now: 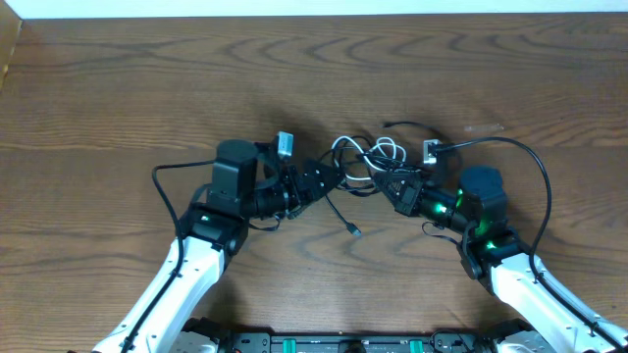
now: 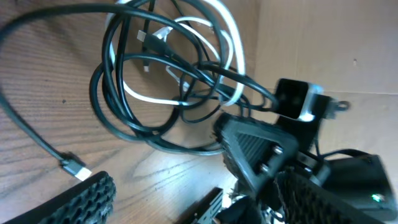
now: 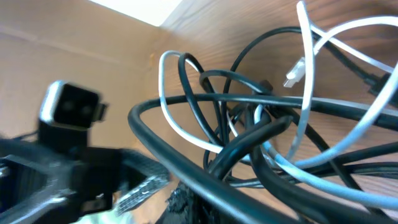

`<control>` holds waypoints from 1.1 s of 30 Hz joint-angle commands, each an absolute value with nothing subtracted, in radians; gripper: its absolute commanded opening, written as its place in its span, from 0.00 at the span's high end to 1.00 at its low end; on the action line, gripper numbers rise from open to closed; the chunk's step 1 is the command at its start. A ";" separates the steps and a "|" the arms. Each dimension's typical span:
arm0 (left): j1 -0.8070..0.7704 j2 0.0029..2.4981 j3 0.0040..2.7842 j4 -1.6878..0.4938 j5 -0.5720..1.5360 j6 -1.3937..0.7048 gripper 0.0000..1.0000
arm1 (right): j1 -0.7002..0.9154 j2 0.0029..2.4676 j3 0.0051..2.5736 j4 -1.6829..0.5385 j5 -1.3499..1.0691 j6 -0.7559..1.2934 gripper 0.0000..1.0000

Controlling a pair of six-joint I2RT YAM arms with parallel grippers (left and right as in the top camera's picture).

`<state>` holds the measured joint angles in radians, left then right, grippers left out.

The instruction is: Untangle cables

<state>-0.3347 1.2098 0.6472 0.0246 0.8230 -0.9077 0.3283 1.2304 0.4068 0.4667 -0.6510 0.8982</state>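
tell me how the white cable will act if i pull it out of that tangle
Probably floppy: the white cable lies in loose curves, so it would sag rather than hold shape. Likely to drag the black cables along, since it threads through their loops. Looks thin and light.

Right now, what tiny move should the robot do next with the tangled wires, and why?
Probably nudge the left gripper forward and close it on a black loop of the cables. Its jaws stand open just short of the tangle, holding nothing, while the right gripper looks shut on black strands at the other side. With both sides held, the arms could start pulling the tangle apart.
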 commanded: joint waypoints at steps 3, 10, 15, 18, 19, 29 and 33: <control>-0.384 1.206 0.658 -0.006 0.725 -0.884 0.16 | 0.321 1.229 0.410 0.544 -0.768 0.921 0.99; -0.401 1.206 0.658 -0.135 0.587 -0.884 0.29 | 0.321 1.229 0.410 0.628 -0.825 0.973 0.99; -0.401 1.206 0.658 -0.156 0.535 -0.897 0.29 | 0.321 1.229 0.410 0.672 -0.882 1.003 0.99; -0.401 1.206 0.658 -0.147 0.527 -0.916 0.30 | 0.322 1.229 0.410 0.669 -0.897 1.002 0.99; -0.401 1.206 0.658 -0.143 0.526 -0.927 0.30 | 0.322 1.229 0.410 0.663 -0.900 1.002 0.99; -0.401 1.207 0.658 -0.108 0.526 -1.015 0.50 | 0.326 1.229 0.410 0.662 -0.904 1.044 0.99; -0.413 1.208 0.658 -0.107 0.522 -1.054 0.57 | 0.343 1.229 0.410 0.663 -0.901 1.079 0.99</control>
<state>-0.4026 1.2098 0.6476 -0.1078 0.5388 -1.0168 0.3313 1.2308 0.4061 0.6552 -0.8871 1.0466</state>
